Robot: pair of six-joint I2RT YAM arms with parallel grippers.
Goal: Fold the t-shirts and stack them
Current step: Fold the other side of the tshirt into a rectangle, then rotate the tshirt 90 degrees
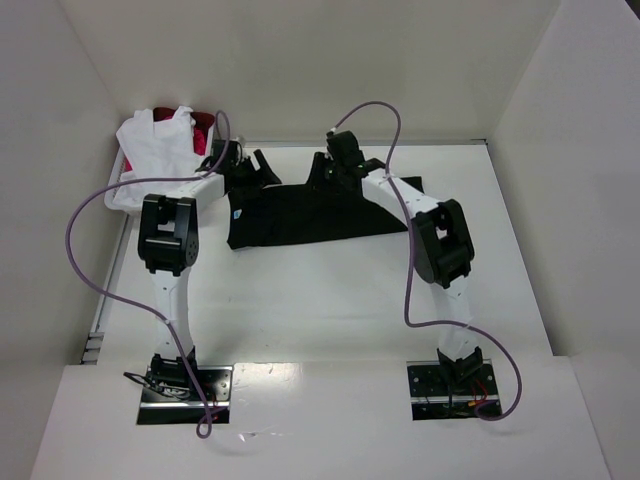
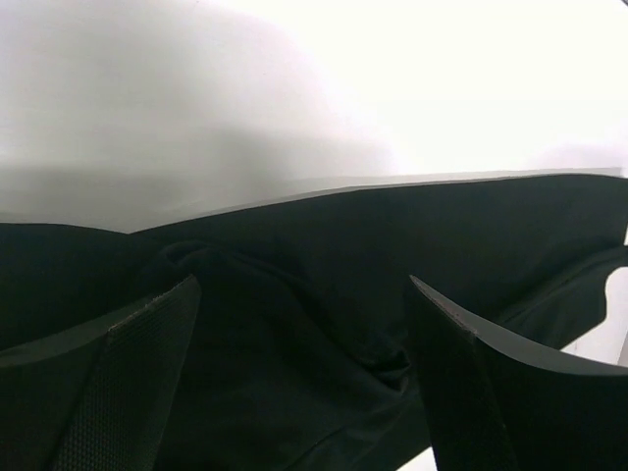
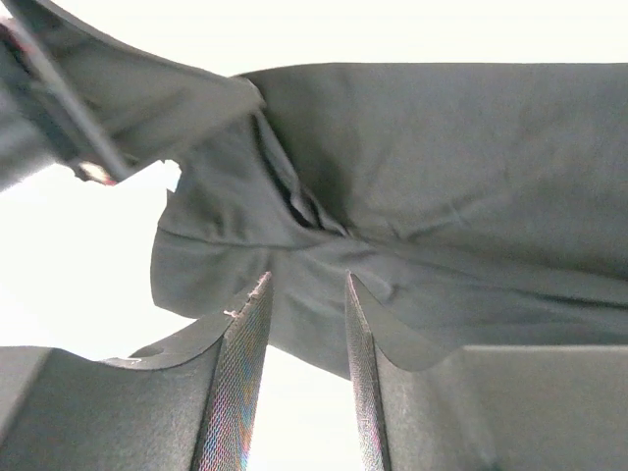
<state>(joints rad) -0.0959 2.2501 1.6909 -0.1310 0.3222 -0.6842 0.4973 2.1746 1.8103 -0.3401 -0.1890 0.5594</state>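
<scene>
A large black t-shirt lies partly folded across the back middle of the table, with a small light-blue label at its left edge. My left gripper is at its back left edge. In the left wrist view the gripper is wide open with rumpled black cloth between and under the fingers. My right gripper is at the shirt's back edge. In the right wrist view it is open a narrow gap, its tips at a bunched edge of the black shirt, nothing clamped.
A white basket stands at the back left and holds a white t-shirt and a red one. White walls close in the table on three sides. Purple cables loop over both arms.
</scene>
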